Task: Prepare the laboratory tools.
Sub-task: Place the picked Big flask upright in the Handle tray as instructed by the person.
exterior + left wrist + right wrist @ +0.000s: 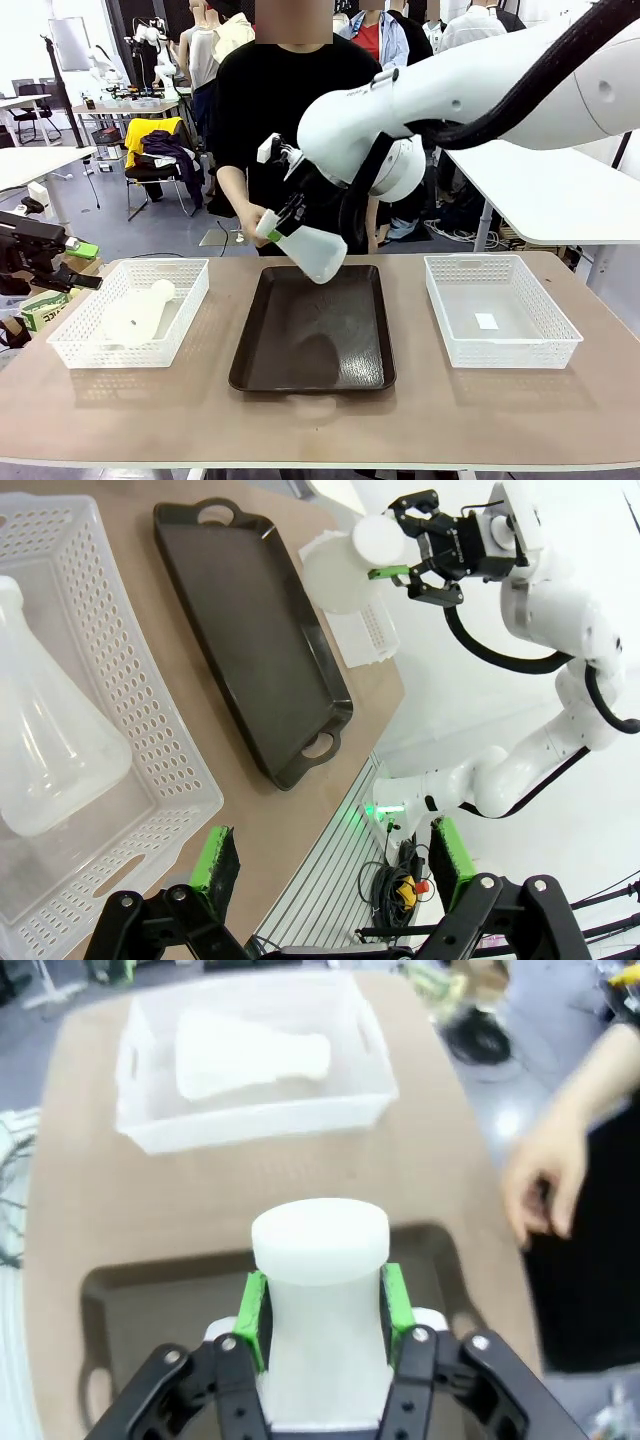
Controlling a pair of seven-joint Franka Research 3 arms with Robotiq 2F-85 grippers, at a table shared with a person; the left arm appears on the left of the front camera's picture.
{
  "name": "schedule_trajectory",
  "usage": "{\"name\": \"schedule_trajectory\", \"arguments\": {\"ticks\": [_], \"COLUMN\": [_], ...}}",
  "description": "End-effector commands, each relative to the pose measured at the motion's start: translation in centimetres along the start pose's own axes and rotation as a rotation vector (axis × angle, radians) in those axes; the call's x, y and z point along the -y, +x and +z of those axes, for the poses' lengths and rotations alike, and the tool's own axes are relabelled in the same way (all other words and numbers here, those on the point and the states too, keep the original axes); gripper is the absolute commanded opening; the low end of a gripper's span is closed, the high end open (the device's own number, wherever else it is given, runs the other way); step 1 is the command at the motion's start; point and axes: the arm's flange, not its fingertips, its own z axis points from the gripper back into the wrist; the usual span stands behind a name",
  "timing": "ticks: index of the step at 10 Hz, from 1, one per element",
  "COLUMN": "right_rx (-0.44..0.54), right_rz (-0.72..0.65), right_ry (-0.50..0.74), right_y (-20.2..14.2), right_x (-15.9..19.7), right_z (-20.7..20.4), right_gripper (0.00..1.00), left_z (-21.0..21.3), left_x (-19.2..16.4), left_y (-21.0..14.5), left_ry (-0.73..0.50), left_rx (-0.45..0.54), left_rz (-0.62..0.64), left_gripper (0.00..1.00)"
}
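Over the brown tray (340, 345) a conical flask (318, 258) is held tilted, neck raised toward the robot's left, clamped there by the right claw (322, 1300); the left claw (335, 865) is spread apart.

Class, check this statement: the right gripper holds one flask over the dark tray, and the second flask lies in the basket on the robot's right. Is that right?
No. The front view shows the second flask lying in the basket on the robot's left. The rest stands: the right gripper holds one flask over the dark tray.
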Motion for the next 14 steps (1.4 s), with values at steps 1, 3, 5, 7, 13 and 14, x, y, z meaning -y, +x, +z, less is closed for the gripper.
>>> {"name": "schedule_trajectory", "arguments": {"ticks": [1,3,5,7,13,14], "right_rx": [0.172,0.298,0.415,0.512,0.573,0.573], "right_rz": [0.057,0.045,0.032,-0.009,-0.040,-0.040], "right_ry": [0.130,0.146,0.178,0.180,0.181,0.181], "right_y": [-3.7,-4.9,-6.5,-8.1,-9.0,-9.0], "right_x": [-0.3,0.2,1.0,1.7,2.9,2.9], "right_z": [1.9,1.9,1.2,0.2,-0.7,-0.7], "right_gripper": [0.00,0.00,0.00,0.00,0.00,0.00], "left_z": [0.3,0.3,0.3,0.3,0.3,0.3], "left_x": [0.2,0.2,0.2,0.2,0.2,0.2], "left_y": [0.2,0.2,0.2,0.2,0.2,0.2], "left_ry": [-0.014,-0.014,-0.014,-0.014,-0.014,-0.014], "left_rx": [0.008,0.008,0.008,0.008,0.008,0.008], "left_rz": [-0.002,-0.002,-0.002,-0.002,-0.002,-0.002], "left_gripper": [1.00,1.00,1.00,1.00,1.00,1.00]}}
